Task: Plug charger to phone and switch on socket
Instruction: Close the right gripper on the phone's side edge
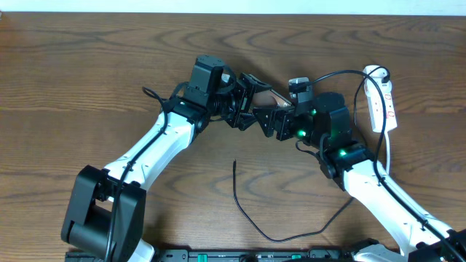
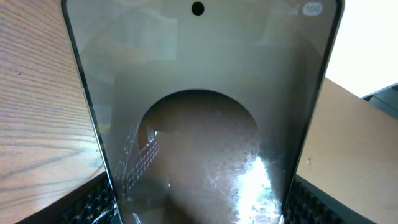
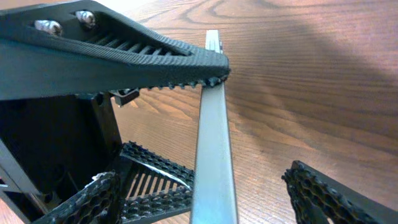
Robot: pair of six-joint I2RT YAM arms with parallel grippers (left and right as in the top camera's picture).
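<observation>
Left gripper [image 2: 199,202] clamped on glossy flat grey smartphone [image 2: 199,93] filling frame centre; right gripper [image 3: 202,179] jaws apart, straddling its thin edge at lower centre, gaps either side.

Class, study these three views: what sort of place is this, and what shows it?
Probably a robotics lab bench, not a home: a left arm and a right arm share a wooden table, and the props are a phone, a socket and a charger.
</observation>
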